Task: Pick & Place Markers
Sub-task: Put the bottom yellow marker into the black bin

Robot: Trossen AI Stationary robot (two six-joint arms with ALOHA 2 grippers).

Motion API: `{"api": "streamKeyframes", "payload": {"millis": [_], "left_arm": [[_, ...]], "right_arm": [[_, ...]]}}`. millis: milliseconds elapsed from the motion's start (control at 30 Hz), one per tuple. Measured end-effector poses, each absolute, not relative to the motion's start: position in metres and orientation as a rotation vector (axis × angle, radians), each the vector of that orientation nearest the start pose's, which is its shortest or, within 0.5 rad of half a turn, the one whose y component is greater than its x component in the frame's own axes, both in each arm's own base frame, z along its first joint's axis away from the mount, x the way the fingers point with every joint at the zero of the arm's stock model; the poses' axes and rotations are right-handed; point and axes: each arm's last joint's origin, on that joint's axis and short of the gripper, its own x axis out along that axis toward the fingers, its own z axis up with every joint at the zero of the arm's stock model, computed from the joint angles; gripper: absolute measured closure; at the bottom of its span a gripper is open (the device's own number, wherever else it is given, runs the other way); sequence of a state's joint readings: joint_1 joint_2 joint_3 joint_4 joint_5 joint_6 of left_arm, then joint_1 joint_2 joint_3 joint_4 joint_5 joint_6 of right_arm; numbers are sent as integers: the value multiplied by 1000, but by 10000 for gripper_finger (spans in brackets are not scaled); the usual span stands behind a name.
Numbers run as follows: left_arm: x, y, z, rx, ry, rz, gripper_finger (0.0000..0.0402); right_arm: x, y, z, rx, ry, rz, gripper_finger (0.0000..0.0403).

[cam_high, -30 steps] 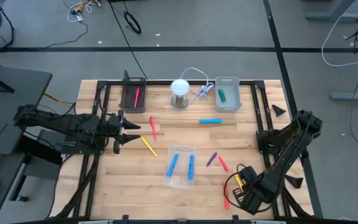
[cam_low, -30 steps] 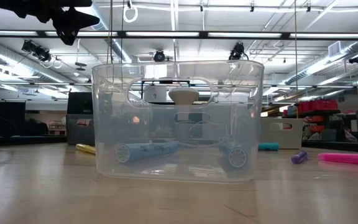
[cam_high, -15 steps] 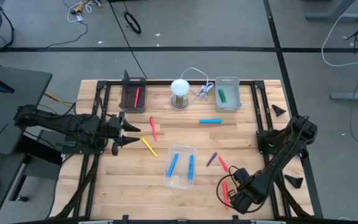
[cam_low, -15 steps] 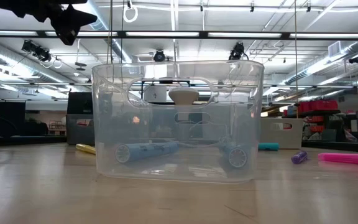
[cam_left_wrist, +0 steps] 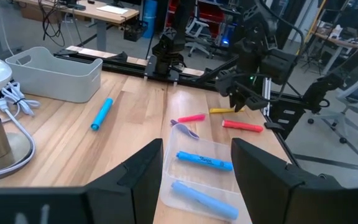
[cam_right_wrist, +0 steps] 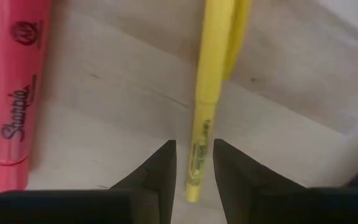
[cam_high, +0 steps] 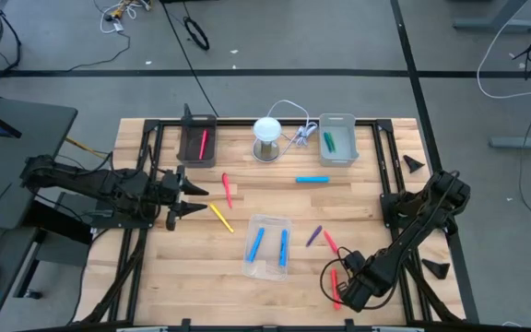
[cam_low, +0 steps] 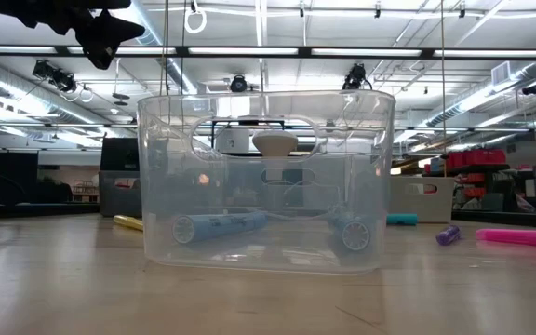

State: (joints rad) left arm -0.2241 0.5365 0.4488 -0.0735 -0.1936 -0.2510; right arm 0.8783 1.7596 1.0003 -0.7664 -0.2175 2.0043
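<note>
My right gripper [cam_high: 345, 293] points down near the table's front right, open, one fingertip on either side of the near end of a yellow marker [cam_right_wrist: 202, 118] that lies flat on the wood; I see no touch. A red marker [cam_right_wrist: 14, 93] lies beside it. My left gripper [cam_high: 199, 196] hovers open and level at the table's left, holding nothing. Two blue markers [cam_high: 256, 243] lie in the clear tray [cam_high: 267, 224]. Loose on the table lie a blue [cam_high: 312, 179], a red [cam_high: 227, 189], a yellow [cam_high: 221, 217] and a purple marker [cam_high: 313, 236].
A black tray [cam_high: 194, 157] with a red marker and a grey tray [cam_high: 338, 123] with a green one stand at the far edge, a white lamp [cam_high: 267, 132] with its cable between them. Black rails run along the table's left and right sides.
My right gripper has come down toward the yellow marker and shifted a little toward the table's left, its gap unchanged. The markers lie as before.
</note>
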Motion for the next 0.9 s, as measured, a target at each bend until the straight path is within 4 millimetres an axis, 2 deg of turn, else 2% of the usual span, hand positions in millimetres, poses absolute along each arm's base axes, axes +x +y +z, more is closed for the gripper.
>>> {"api": "streamKeyframes", "payload": {"millis": [133, 333, 633, 800, 900], "left_arm": [[135, -25, 261, -217, 162, -10, 204], [135, -25, 261, -219, 163, -10, 204], [135, -25, 261, -233, 167, -8, 204], [135, -25, 261, -234, 166, -8, 204], [135, -25, 261, -234, 166, -8, 204]], "right_arm": [[179, 226, 132, 985, 1605, -803, 296], [177, 223, 127, 959, 1615, -776, 305], [178, 224, 127, 959, 1609, -756, 391], [178, 223, 131, 967, 1580, -744, 389], [177, 220, 138, 958, 1506, -751, 391]]}}
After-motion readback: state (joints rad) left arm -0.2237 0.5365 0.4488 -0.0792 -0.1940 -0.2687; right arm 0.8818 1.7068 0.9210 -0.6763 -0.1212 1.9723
